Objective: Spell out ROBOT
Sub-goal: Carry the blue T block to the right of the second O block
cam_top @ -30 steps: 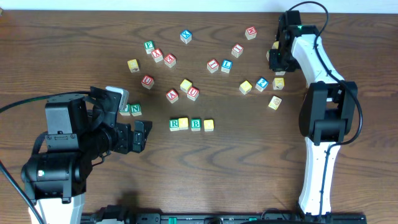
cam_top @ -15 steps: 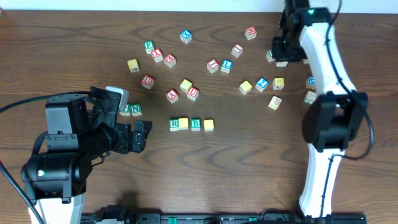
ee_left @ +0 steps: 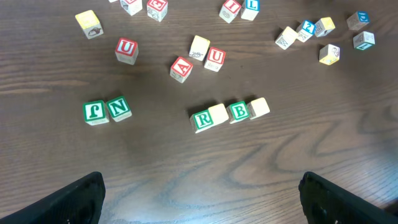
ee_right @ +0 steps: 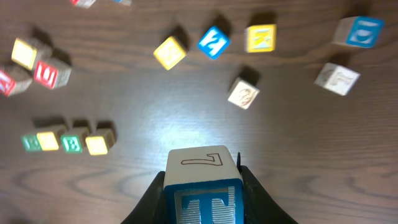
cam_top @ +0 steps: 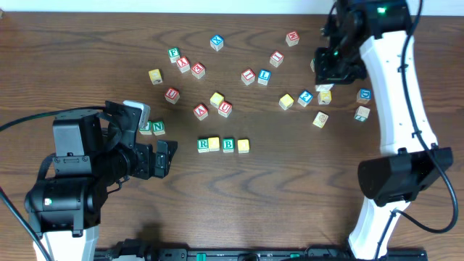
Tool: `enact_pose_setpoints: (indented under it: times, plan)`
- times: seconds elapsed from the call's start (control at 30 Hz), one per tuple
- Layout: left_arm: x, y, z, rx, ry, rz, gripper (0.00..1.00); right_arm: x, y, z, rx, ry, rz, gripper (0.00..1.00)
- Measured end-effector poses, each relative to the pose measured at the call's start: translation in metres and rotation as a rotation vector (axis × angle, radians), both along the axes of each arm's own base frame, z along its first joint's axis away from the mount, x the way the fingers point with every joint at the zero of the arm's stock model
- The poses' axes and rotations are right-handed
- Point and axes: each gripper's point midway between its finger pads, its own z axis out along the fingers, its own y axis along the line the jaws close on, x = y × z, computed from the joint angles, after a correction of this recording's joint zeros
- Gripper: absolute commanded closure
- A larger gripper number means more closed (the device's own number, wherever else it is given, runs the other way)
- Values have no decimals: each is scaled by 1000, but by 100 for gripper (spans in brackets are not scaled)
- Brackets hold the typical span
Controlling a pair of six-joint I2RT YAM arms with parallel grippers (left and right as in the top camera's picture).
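Four cubes stand in a row mid-table: green R (cam_top: 204, 145), a yellow-faced block (cam_top: 214, 143), green B (cam_top: 228, 145) and a second yellow-faced block (cam_top: 243, 146). The left wrist view shows the same row, from R (ee_left: 203, 120) to B (ee_left: 239, 111). My right gripper (ee_right: 203, 202) is shut on the blue-lettered T cube (ee_right: 202, 186) and holds it above the table. In the overhead view this gripper (cam_top: 330, 71) hangs at the back right, far from the row. My left gripper (ee_left: 199, 199) is open and empty, just left of the row.
Loose cubes lie scattered behind the row: red-lettered A (cam_top: 201, 111) and U (cam_top: 225, 109), a yellow one (cam_top: 286, 101), a blue one (cam_top: 305, 96). Green J and N cubes (cam_top: 152, 127) sit by the left arm. Two more cubes (cam_top: 364, 94) lie at the far right.
The right arm's elbow has swung up and to the right, uncovering two cubes at the far right. Its gripper has stayed near the back right, still shut on the T cube. The left arm has not moved.
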Motion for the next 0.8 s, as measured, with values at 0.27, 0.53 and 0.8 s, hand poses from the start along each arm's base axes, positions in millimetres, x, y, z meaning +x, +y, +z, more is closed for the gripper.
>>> enact_pose_setpoints:
  times: [0.27,0.53,0.8]
  plan:
    - [0,0,0,0,0,0,2,-23,60,-19,-104,19,119,99]
    - [0,0,0,0,0,0,2,-65,123,-53,-115,-69,238,99]
    - [0,0,0,0,0,0,2,-82,126,-85,-119,-85,181,99]
